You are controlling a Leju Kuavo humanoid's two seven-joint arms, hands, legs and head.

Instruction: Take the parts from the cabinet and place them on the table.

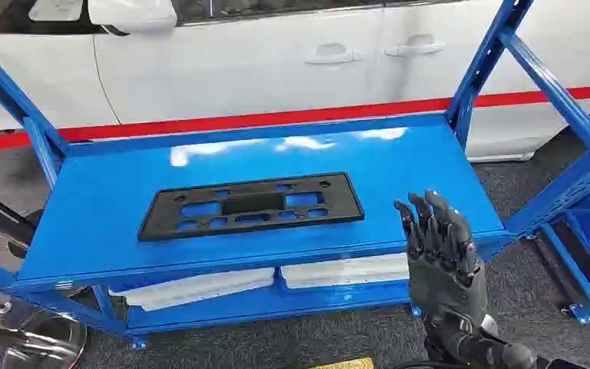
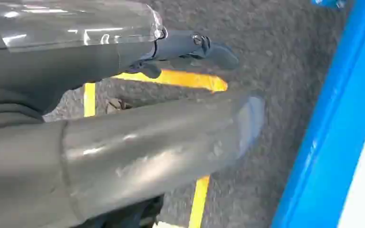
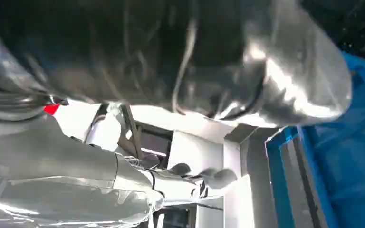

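A flat black plastic part [image 1: 250, 205] with several cut-outs lies in the middle of the blue rack's top shelf [image 1: 92, 223]. My right hand [image 1: 442, 254] is raised just in front of the shelf's front right edge, to the right of the part. Its fingers point up and it holds nothing, clear of the part. In the right wrist view the right hand [image 3: 123, 183] shows extended fingers with nothing in them. The left wrist view has my left hand [image 2: 147, 147] hanging low over the grey floor beside the blue rack frame [image 2: 332, 142], fingers straight and empty.
White moulded parts [image 1: 200, 286] lie on the lower shelf. Blue uprights [image 1: 495, 54] stand at the rack's corners. A white car [image 1: 276, 54] beyond a red barrier belt is parked close behind. Yellow tape [image 2: 199, 199] marks the carpeted floor.
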